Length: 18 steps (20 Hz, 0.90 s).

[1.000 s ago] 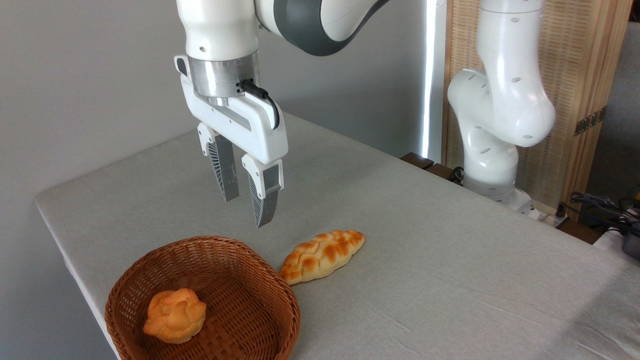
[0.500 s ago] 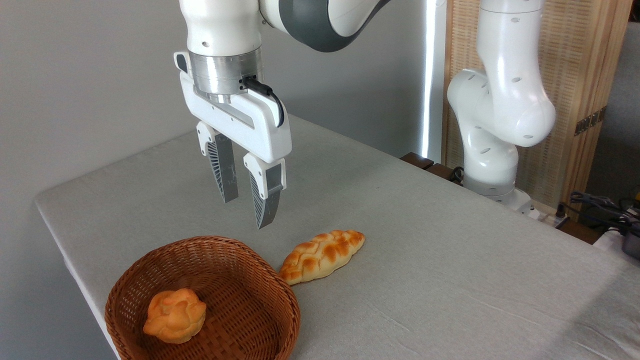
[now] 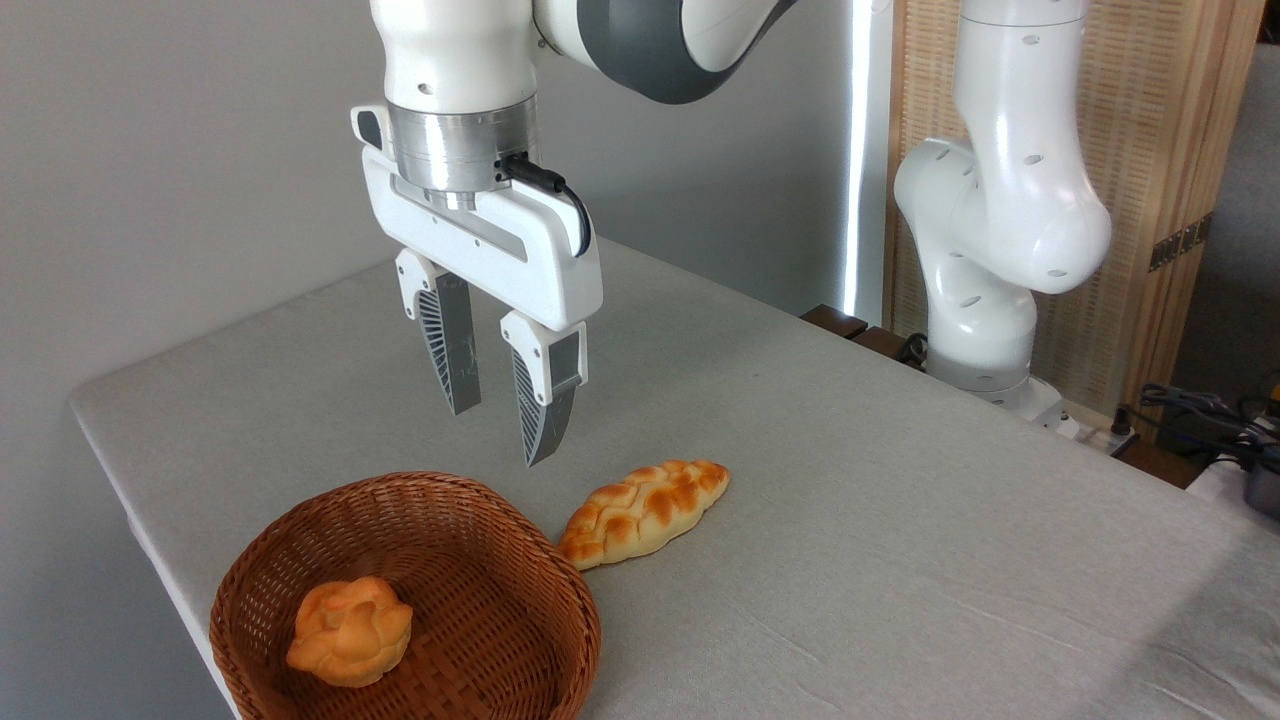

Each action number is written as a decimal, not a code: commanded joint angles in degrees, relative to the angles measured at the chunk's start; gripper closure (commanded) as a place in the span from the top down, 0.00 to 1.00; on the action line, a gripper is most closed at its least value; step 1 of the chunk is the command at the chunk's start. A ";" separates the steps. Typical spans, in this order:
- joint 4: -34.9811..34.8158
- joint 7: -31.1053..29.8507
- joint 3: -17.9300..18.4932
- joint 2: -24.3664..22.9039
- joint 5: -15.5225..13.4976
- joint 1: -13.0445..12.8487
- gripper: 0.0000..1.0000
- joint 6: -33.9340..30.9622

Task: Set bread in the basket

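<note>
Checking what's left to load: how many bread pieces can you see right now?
2. The braided loaf lies on the table, its left tip at the basket rim. A round bun sits inside the basket. None look hidden.

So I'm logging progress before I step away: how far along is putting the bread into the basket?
Early stage. The bread lies on the table, its near tip at the basket rim, not inside. A small bun already sits in the basket. Nothing is in hand: the gripper hangs open and empty above the table. Grasping, lifting and placing remain.
</note>
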 commanded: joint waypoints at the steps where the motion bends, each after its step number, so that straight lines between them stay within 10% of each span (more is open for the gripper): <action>1: 0.45 -0.19 -4.80 -0.18 -1.99 6.26 1.00 0.01; 4: 0.45 -0.10 -13.44 -0.18 -2.61 14.90 1.00 0.01; 18: -2.60 2.54 -13.27 -0.97 -1.73 14.91 1.00 -0.34</action>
